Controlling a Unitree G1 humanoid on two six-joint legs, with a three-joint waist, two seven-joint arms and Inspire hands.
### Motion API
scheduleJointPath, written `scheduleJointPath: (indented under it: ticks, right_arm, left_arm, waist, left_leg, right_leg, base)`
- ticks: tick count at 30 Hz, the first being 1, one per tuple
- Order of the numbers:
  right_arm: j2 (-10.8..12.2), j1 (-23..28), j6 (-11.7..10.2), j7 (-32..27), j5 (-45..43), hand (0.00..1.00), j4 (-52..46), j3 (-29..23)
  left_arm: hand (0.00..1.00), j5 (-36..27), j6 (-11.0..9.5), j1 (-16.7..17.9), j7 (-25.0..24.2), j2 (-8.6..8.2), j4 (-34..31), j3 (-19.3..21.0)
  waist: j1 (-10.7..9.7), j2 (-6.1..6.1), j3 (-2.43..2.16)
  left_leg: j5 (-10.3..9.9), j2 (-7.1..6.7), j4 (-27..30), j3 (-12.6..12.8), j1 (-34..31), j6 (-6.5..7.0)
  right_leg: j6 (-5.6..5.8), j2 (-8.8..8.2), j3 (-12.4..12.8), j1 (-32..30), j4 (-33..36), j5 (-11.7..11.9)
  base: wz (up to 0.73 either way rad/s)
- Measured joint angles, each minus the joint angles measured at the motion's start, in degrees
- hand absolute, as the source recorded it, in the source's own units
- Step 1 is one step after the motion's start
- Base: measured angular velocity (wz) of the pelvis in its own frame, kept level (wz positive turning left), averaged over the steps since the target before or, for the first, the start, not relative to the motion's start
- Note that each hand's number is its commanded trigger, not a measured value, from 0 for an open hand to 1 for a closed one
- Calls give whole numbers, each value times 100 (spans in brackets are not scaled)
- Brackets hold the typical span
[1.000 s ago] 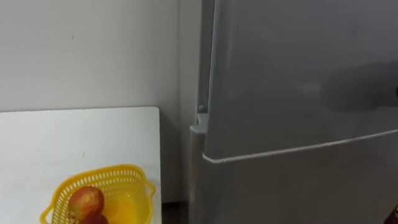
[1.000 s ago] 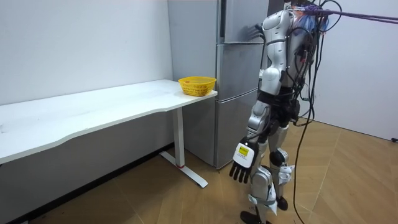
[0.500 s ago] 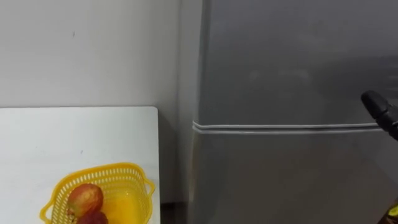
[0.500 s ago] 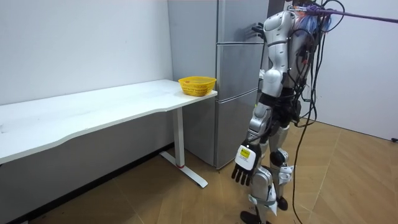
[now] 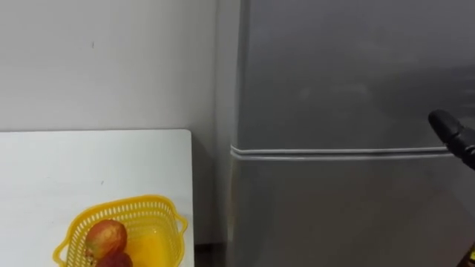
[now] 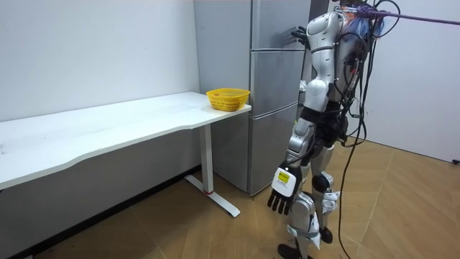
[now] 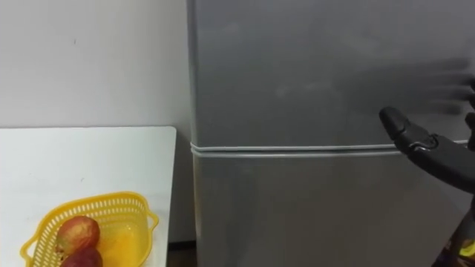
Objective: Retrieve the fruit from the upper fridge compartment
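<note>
Dark against the grey metal, the right hand (image 7: 424, 146) is showing at the right. One finger (image 7: 397, 122) is stretching out straight, and its tip is lying a little above the pale seam between the two fridge doors. Nothing is sitting in its grasp, and I cannot tell whether the tip is touching the metal.

In the room view the robot is standing upright close in front of the fridge, with its right arm raised to the door front. The left hand (image 6: 280, 191) is hanging at its side by the knee, fingers loosely spread and carrying nothing.

Over to the left, a yellow plastic basket (image 5: 133, 202) is sitting by the right edge of the white table (image 5: 74, 159). It is holding a red-and-yellow fruit (image 5: 105, 237), with a darker red fruit (image 5: 115, 260) touching it just below.

Farther off, the upper fridge door (image 5: 349, 67) is sitting fully shut above the lower fridge door (image 5: 341, 219). Its face is lying just past the outstretched finger, and its inside is hidden. A plain white wall (image 5: 111, 59) is rising behind the table.
</note>
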Motion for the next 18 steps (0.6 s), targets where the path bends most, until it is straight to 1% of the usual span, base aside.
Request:
scheduleJointPath:
  ticks: [2,5,9,12,15,17,18]
  right_arm:
    - [0,1,-12,-176,-6,0,3,0]
    - [0,32,-33,-515,-88,0,0,-46]
    - [0,151,-113,-1099,-169,0,-4,-58]
    - [2,332,-115,-1481,-171,0,-4,-59]
    - [2,438,-134,-1728,-153,0,-4,-68]
    - [11,650,-211,-1909,-101,0,-4,-134]
    - [18,747,-211,-1989,-92,0,-1,-137]
  left_arm:
    - [0,0,-35,4,30,0,9,0]
    - [0,5,-52,19,63,0,8,20]
    - [0,1,-72,101,125,0,10,20]
    - [0,0,-50,100,138,-1,3,10]
    - [0,-2,19,110,161,-2,-60,4]
    - [0,-5,22,110,298,-5,-149,4]
    - [0,-4,34,108,364,-7,-150,-4]
  waist:
    - [2,44,4]
    - [-2,58,-3]
    - [-16,8,-7]
    - [-26,-45,-14]
    - [-37,-60,-27]
    - [-32,-65,-35]
    - [-32,-44,-32]
  left_leg:
    - [0,0,13,1,6,0]
    - [0,3,9,0,25,0]
    - [0,2,13,-6,44,0]
    - [0,-1,24,-26,56,0]
    - [-2,-3,23,-47,78,0]
    - [-4,-3,17,-73,63,0]
    - [-4,-3,16,-72,63,0]
  right_leg:
    - [0,-3,-7,16,2,0]
    - [0,1,2,11,-1,0]
    - [1,0,-6,27,-4,-1]
    - [4,-10,-54,71,-22,-3]
    - [10,-8,-70,87,-96,-6]
    - [11,-6,-92,101,-99,-7]
    - [9,-3,-87,121,-88,-6]
  base:
    - [0]
    - [0]
    - [0]
    - [6]
    - [6]
    - [8]
    - [0]
